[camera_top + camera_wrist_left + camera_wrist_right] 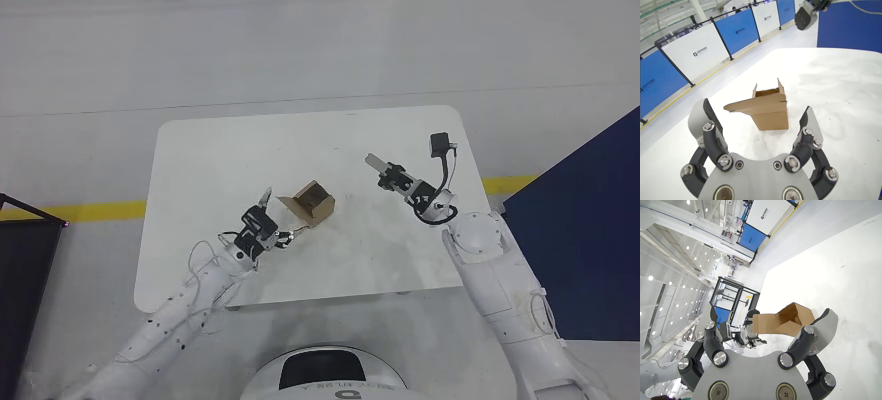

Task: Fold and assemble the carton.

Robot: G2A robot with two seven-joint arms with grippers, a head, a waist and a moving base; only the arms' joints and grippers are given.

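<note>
A small brown carton [312,203] rests near the middle of the white table [220,160], its open end showing the inside and one long flap sticking out sideways. My left gripper [277,216] is just beside that flap, open, fingers either side of nothing. In the left wrist view the carton [770,113] lies a short way ahead of the left gripper [756,109]. My right gripper [378,166] is over the table's far right part, open and well apart from the carton. In the right wrist view the carton [791,321] sits beyond the right gripper [770,313].
The table's near edge [330,298] runs beneath my left arm. A dark blue panel [590,230] stands off the table's right side, and a black frame [20,260] on the floor to the left. Bare tabletop lies around the carton.
</note>
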